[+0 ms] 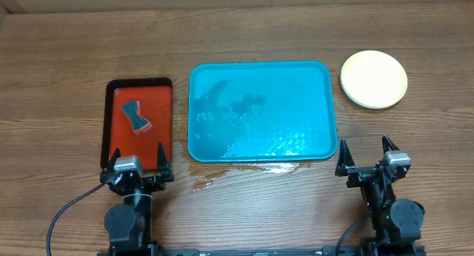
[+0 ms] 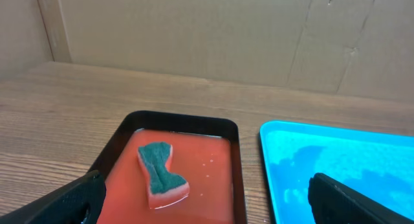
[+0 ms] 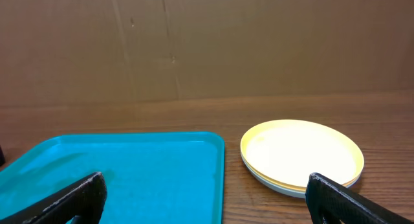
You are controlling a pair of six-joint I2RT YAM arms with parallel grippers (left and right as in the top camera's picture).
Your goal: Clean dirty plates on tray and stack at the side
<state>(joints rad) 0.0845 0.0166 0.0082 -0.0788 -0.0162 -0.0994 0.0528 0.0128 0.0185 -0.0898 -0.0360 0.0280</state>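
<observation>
Both claws stood spread wide and empty; our left gripper (image 1: 138,151) hung over the near edge of the small red black-rimmed plastic tray (image 1: 159,108) holding a green-topped sponge (image 1: 135,115); our right gripper (image 1: 364,143) hovered near the large turquoise rectangular plastic tray (image 1: 296,93); we saw the round pale yellow plastic plates (image 1: 373,79) stacked on the wooden table (image 1: 74,49), just beside that tray's far right corner.
</observation>
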